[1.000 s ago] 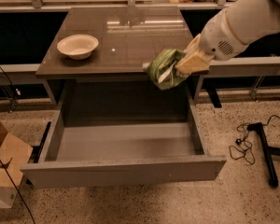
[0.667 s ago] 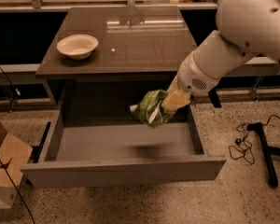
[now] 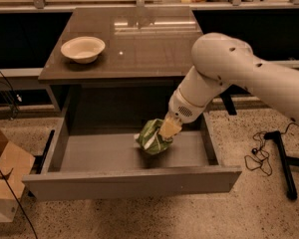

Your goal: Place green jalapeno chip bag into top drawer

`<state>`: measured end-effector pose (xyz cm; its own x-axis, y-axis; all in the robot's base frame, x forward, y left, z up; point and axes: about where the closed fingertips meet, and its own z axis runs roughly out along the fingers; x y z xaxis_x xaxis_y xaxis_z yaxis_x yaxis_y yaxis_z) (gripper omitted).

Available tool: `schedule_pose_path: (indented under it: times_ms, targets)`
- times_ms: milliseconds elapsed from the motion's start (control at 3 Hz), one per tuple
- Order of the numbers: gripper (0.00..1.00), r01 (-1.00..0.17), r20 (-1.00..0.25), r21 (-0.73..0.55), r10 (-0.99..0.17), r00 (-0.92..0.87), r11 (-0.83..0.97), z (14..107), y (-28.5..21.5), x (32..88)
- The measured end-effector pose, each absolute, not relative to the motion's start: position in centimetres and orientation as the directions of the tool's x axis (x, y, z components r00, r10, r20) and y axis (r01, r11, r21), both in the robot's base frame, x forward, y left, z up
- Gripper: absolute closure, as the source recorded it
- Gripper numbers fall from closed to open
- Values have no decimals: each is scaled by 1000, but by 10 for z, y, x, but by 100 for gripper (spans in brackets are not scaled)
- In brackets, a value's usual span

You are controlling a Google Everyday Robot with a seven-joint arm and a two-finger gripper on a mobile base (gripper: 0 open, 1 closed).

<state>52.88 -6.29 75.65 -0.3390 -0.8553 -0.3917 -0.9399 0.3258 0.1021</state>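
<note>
The green jalapeno chip bag (image 3: 152, 137) is crumpled and low inside the open top drawer (image 3: 129, 182), right of its middle, at or just above the drawer floor. My gripper (image 3: 165, 132) reaches down into the drawer from the right and is opening at the bag's right side. The white arm (image 3: 224, 73) hangs over the drawer's right half and hides the table's right front corner.
A cream bowl (image 3: 82, 49) sits on the grey-brown table (image 3: 139, 39) at the left. A cardboard box (image 3: 2, 178) stands on the floor left of the drawer. A black stand and cable (image 3: 274, 153) lie on the floor at the right.
The arm has swung down and left, carrying the bag from above the table's front edge into the drawer cavity.
</note>
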Motion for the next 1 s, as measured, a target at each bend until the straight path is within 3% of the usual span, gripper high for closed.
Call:
schedule_pose_path:
  times_ms: [333, 1000]
  targets:
    - [58, -890, -379, 165, -806, -454, 424, 721, -63, 541]
    - [12, -886, -375, 174, -803, -464, 431, 718, -61, 540]
